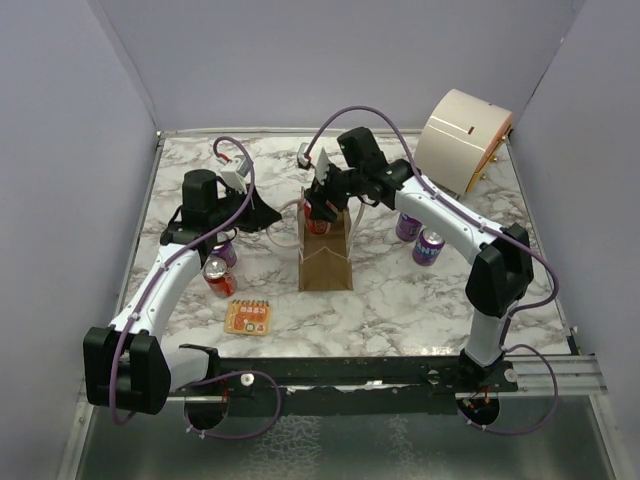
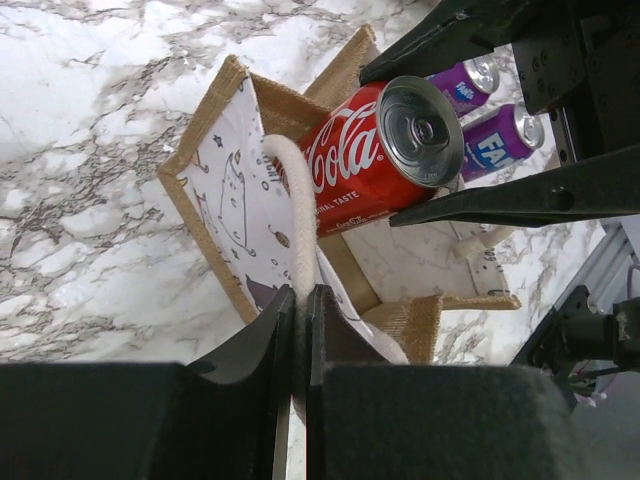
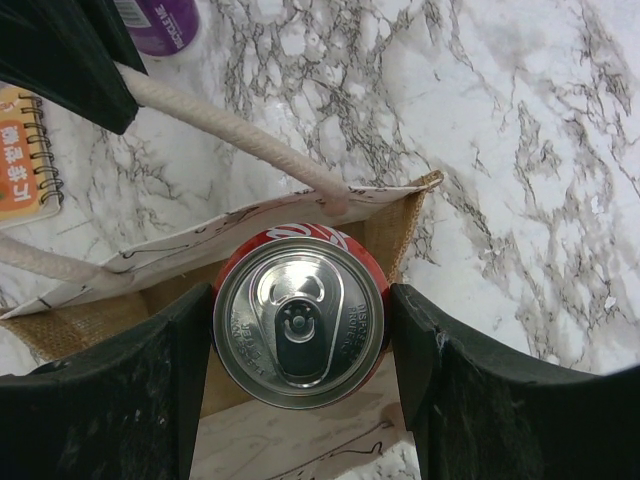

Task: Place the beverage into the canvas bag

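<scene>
Red can (image 3: pixel 298 325) stands upright in my right gripper (image 3: pixel 300 310), whose jaws are about half open and pressed against its sides, right over the mouth of the bag (image 3: pixel 405 215). My left gripper (image 2: pixel 300 300) is pinched fully shut on a cream handle (image 2: pixel 298 215), which I judge is holding that side of the bag up and the mouth open. So the pick-up and the carry look done, and the opening is ready. What is left, as I read it, is to lower the can to the bottom, let go with the right, pull that arm clear, and then free the handle. The can is not yet released, and from the left wrist view it leans across the rim more than it sits inside. I cannot see the can's base in any view, so I cannot tell how deep it is or whether it touches the bag's floor. From above, my right wrist covers most of the can and the mouth of the bag. The second handle shows only in part, running out of frame at my right wrist. Two purple cans (image 2: pixel 490 110) stand beyond the bag, well apart from it.
</scene>
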